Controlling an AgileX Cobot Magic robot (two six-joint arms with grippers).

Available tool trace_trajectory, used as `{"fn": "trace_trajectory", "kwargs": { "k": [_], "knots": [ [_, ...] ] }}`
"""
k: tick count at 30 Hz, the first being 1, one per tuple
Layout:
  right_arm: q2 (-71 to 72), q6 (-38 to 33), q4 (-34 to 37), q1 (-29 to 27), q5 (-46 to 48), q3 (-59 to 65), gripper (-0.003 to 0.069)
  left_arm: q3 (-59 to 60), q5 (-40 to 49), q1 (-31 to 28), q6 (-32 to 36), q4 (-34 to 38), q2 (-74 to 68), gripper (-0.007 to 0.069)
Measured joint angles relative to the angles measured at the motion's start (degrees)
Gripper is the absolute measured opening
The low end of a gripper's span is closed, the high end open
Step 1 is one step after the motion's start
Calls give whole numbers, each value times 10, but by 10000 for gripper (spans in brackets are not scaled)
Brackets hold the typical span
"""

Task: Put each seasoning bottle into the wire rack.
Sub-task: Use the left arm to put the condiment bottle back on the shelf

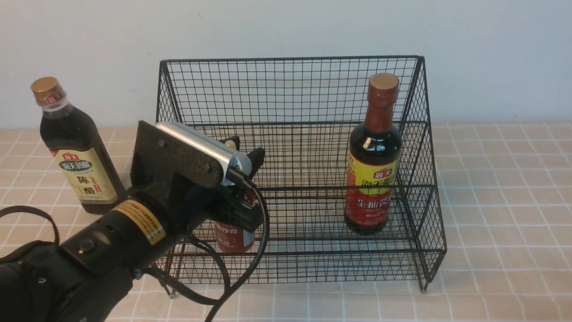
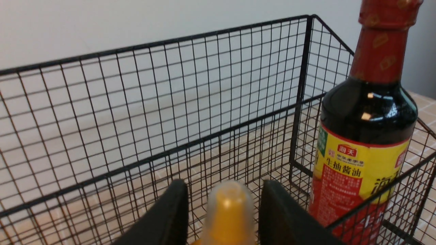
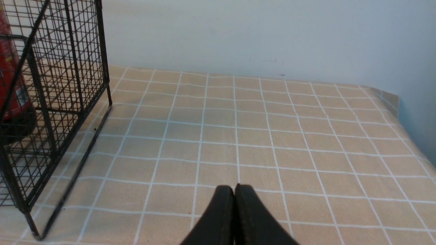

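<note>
The black wire rack (image 1: 290, 85) stands mid-table. The dark bottle with the red neck and red-yellow label (image 1: 374, 156) stands upright on the rack's lower tier at the right; it also shows in the left wrist view (image 2: 368, 136). My left gripper (image 1: 245, 154) reaches into the rack's left part and is shut on the small red sauce bottle (image 1: 233, 237), whose base is at the lower tier. Its yellow nozzle cap (image 2: 228, 211) rises between my fingers. The tall dark bottle with the gold cap (image 1: 76, 147) stands on the table left of the rack. My right gripper (image 3: 234, 189) is shut and empty.
The rack's tall back mesh (image 2: 136, 102) is straight ahead of my left fingers. The rack's right side (image 3: 78, 68) is near my right gripper, with tiled tablecloth (image 3: 272, 136) beyond it and the cloth's edge by the wall. A pale wall runs behind the table.
</note>
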State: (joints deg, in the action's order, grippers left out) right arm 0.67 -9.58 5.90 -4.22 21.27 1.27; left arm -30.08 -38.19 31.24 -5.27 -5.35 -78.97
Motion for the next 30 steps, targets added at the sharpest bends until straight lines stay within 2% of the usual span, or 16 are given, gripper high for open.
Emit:
{"fn": "trace_trajectory", "kwargs": {
  "k": [18,26,30],
  "knots": [
    [0,0,0,0,0,0,-12,-5,35,3,-8,35,-56,253],
    [0,0,0,0,0,0,-12,-8,97,3,-6,43,-26,360],
    [0,0,0,0,0,0,-12,-8,106,3,3,45,7,375]
  ]
}}
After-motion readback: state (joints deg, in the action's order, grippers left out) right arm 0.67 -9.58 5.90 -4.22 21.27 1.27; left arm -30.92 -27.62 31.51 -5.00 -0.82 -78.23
